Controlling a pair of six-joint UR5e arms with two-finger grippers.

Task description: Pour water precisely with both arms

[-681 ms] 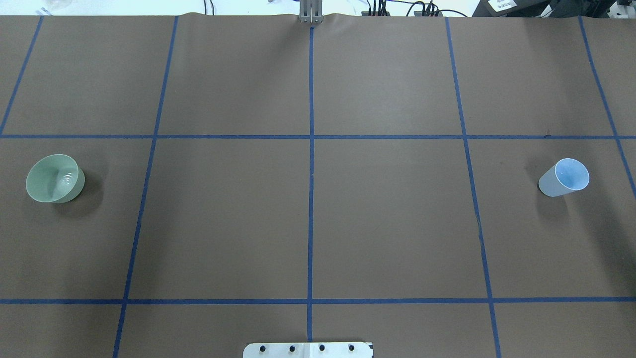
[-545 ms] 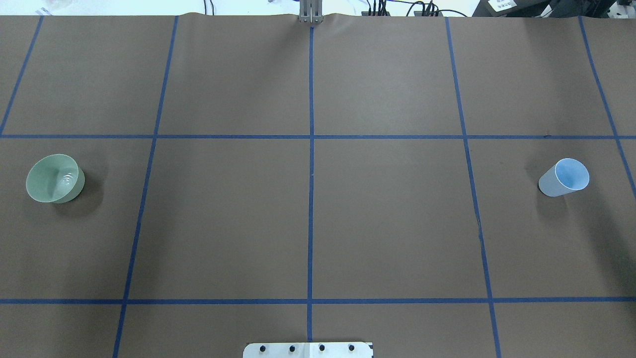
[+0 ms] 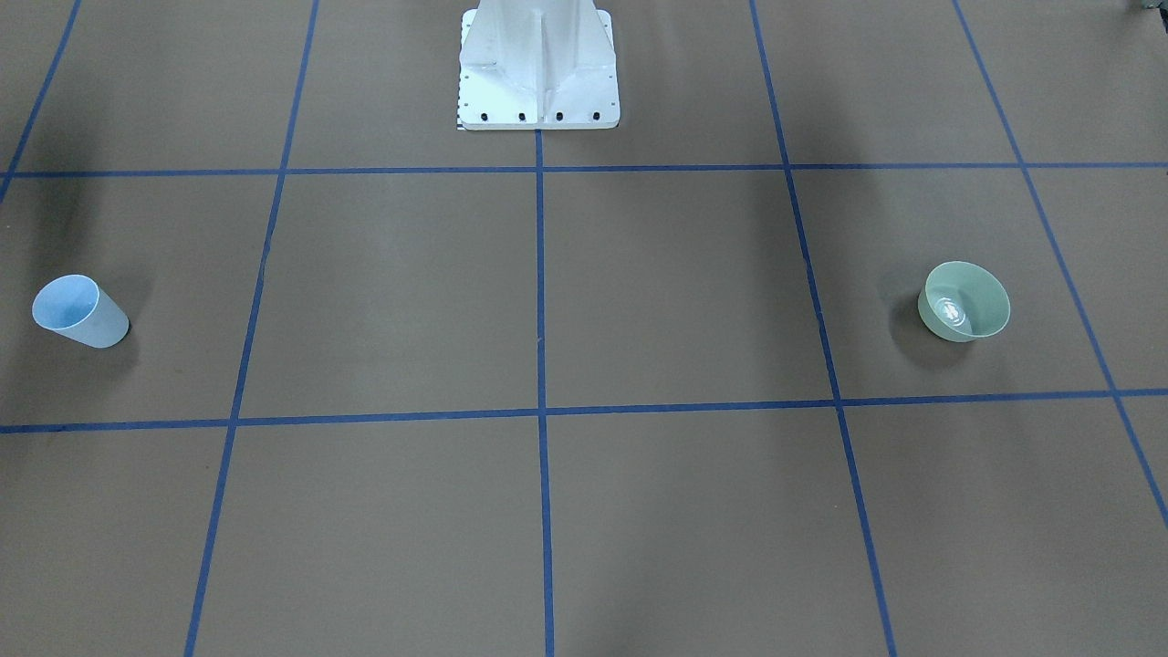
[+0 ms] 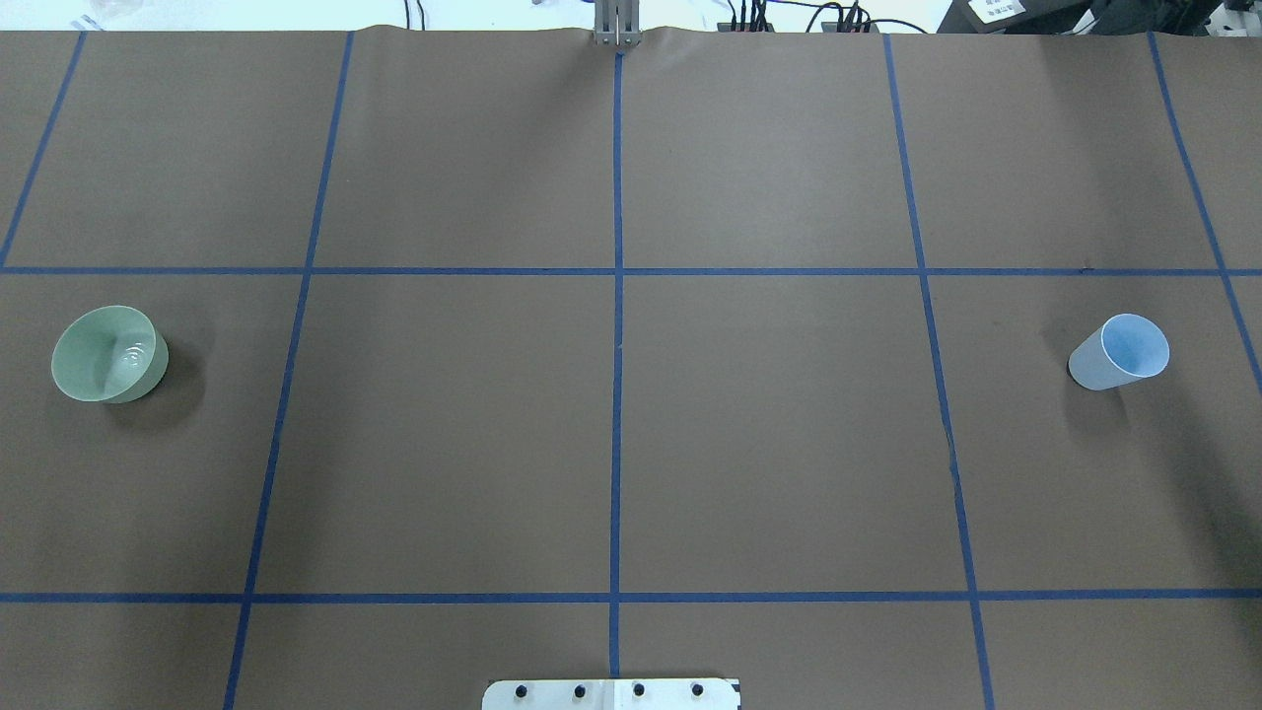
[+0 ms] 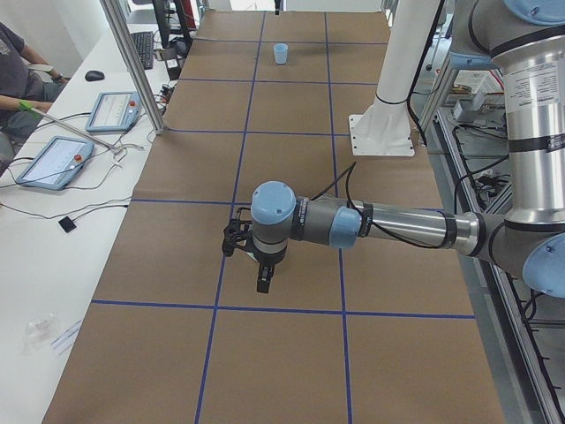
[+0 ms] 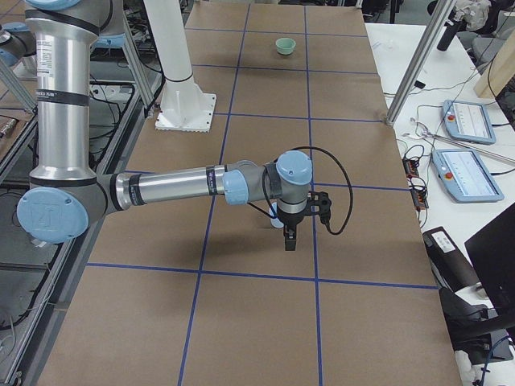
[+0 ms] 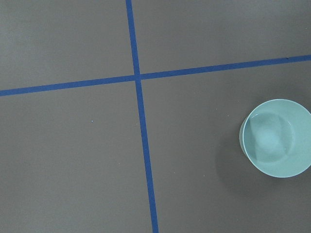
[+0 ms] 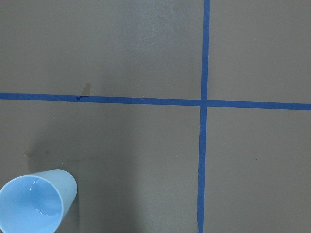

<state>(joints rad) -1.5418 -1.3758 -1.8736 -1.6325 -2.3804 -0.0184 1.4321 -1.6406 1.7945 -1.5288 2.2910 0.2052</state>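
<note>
A pale green bowl (image 4: 108, 353) stands upright on the table's left side and shows in the left wrist view (image 7: 277, 138) at the right edge. A light blue cup (image 4: 1121, 352) stands upright on the right side, low left in the right wrist view (image 8: 35, 204). Light glints inside both. Both arms stay outside the overhead and front views. The left arm (image 5: 388, 225) reaches out, and the left gripper (image 5: 262, 276) points down high above the table, to the side of the bowl. The right arm (image 6: 177, 186) holds the right gripper (image 6: 290, 237) high above the table, away from the cup (image 6: 275, 215). Either gripper open or shut: I cannot tell.
The white pedestal base (image 3: 538, 68) is bolted at the robot's edge of the brown, blue-taped table. Aluminium posts (image 5: 132, 62) stand along the operators' edge. Pendant tablets (image 5: 55, 161) lie on the white side bench, where a person (image 5: 18, 62) sits.
</note>
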